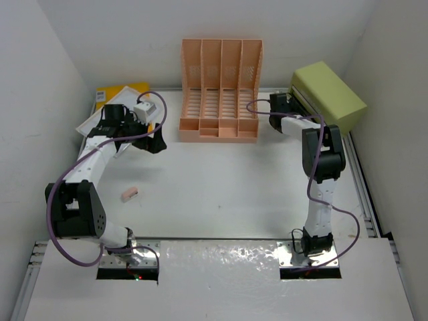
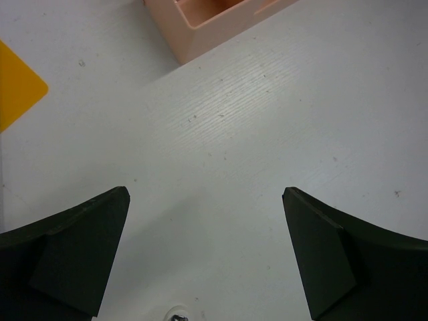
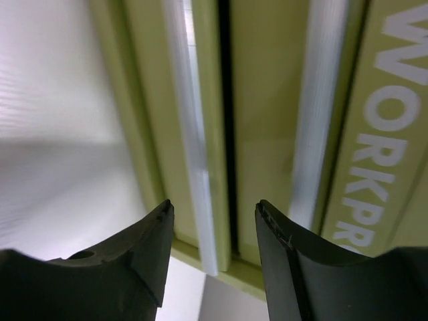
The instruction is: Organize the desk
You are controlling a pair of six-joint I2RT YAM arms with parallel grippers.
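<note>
The desk (image 1: 221,187) is a wide white tabletop with silver rails (image 1: 364,194) along its sides. My left gripper (image 1: 155,142) hovers over its back left part. In the left wrist view it (image 2: 204,194) is open, with only bare desk (image 2: 267,120) between the fingers. My right gripper (image 1: 279,101) is up against the front of the lime-green drawer box (image 1: 328,97) at the back right. In the right wrist view its jaws (image 3: 214,206) stand apart either side of a silver handle strip (image 3: 190,134) on the drawer front (image 3: 267,100), clamping nothing.
A peach slotted file rack (image 1: 219,90) stands at the back centre, its corner (image 2: 200,20) just ahead of the left gripper. A yellow folder partly under a white tray lies back left. A small pink eraser (image 1: 129,194) rests left of centre.
</note>
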